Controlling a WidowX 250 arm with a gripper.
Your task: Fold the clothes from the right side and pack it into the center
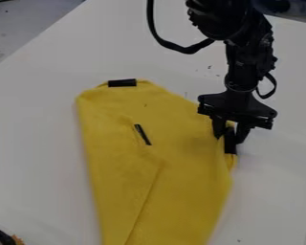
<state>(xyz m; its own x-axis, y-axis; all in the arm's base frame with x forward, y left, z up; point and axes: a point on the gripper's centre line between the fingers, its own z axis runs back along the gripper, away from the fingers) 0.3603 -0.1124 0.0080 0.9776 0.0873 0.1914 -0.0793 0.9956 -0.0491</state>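
Yellow cloth [187, 172] (black-taped) lies partly folded, claw [229, 138] spread at one edge.

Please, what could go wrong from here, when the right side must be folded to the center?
The gripper is at the black strip on the cloth's right edge, so it might catch too little and slip. Pulling inward could also wrinkle the yellow cloth around its slanting middle crease.

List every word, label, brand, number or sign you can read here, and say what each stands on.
There are none to read.
Yellow cloth: no lettering seen.
Black strips at its top, middle and right edge: no lettering seen.
Robot arm: nothing legible.
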